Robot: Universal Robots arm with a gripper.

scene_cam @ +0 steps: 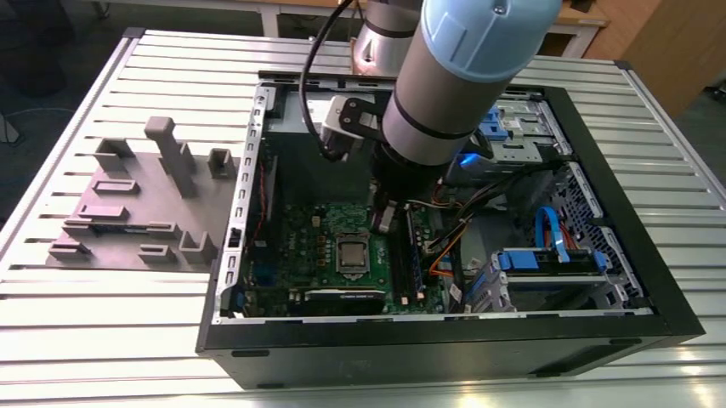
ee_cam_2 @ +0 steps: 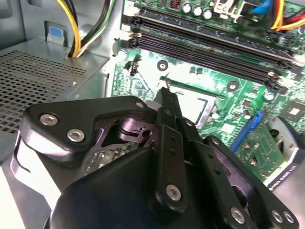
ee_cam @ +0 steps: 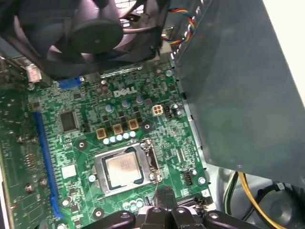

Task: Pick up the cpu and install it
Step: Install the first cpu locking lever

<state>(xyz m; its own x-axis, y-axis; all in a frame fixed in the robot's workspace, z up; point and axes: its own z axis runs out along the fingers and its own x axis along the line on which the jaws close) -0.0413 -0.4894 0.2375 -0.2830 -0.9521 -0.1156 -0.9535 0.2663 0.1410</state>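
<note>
cpu (ee_cam: 125,168): seated in the socket (ee_cam: 101,164), mid motherboard (ee_cam: 157,129) — silver top facing up.
pincer (ee_cam: 164,193): closed, nothing held — just beside the socket's edge.

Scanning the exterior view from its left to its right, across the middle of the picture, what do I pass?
Grey fixture → cpu in the motherboard socket → memory slots → blue drive bracket.

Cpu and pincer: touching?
Apart. In the first wrist view the cpu lies in the motherboard socket; the pincer tip sits outside its metal frame, which shows between them.
</note>
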